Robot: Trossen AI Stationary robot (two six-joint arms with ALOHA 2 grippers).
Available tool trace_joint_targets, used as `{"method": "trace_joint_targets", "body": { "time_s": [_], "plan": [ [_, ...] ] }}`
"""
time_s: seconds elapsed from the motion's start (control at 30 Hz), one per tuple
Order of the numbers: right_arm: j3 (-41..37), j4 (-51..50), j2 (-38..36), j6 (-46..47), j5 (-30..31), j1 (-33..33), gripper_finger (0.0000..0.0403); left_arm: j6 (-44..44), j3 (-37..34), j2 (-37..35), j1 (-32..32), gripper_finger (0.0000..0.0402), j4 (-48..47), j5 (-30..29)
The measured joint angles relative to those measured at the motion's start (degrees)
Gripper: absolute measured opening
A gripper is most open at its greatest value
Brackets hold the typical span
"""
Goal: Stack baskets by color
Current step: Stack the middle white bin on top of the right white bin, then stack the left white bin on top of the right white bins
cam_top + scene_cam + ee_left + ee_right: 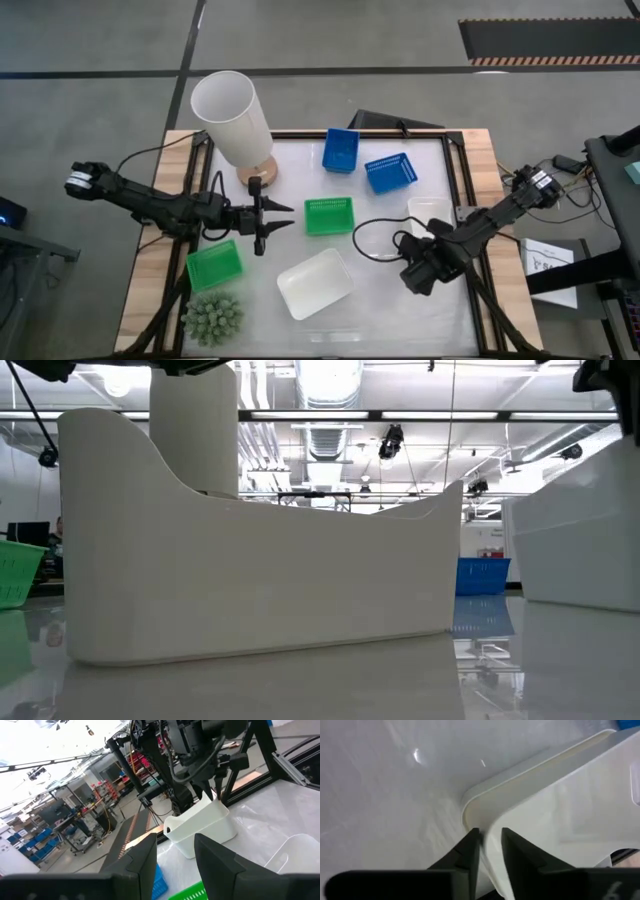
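Observation:
My right gripper [425,262] points down at the right side of the table, over a white basket [428,210] that looks nested in a second white one [580,530]. Its fingers stand slightly apart astride the basket's rim. My left gripper [290,216] hangs level and open at mid-left, holding nothing, beside a green basket [329,215]. Another white basket [315,283] rests on its base near the front. A second green basket [214,265] sits front left. Two blue baskets [341,150] [391,172] stand at the back. My right gripper [490,837] comes from above, one finger inside and one outside the white basket's rim near a corner [492,820]. I cannot tell whether either finger touches the wall. The basket sits level on what lies under it.
A tall white cylinder lamp [232,120] stands at the back left on a wooden foot. A spiky green plant [212,317] sits at the front left corner. A black cable [375,240] loops over the table beside my right arm.

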Motion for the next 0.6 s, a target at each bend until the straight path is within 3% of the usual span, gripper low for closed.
{"method": "trace_joint_targets", "body": {
  "time_s": [0.33,0.5,0.6],
  "plan": [
    [2.8,-0.5,-0.8,-0.1,0.7,-0.2,0.0131,-3.4,0.0,0.0,0.0,0.0116,0.0,0.0],
    [2.7,0.4,-3.1,-3.5,9.5,0.1,0.0130,-8.7,-0.1,0.0,0.0,0.0116,0.0,0.0],
    [1.1,3.0,-4.8,-8.7,18.8,0.7,0.0125,-13.2,-0.2,0.0,0.0,0.0116,0.0,0.0]
  ]
}}
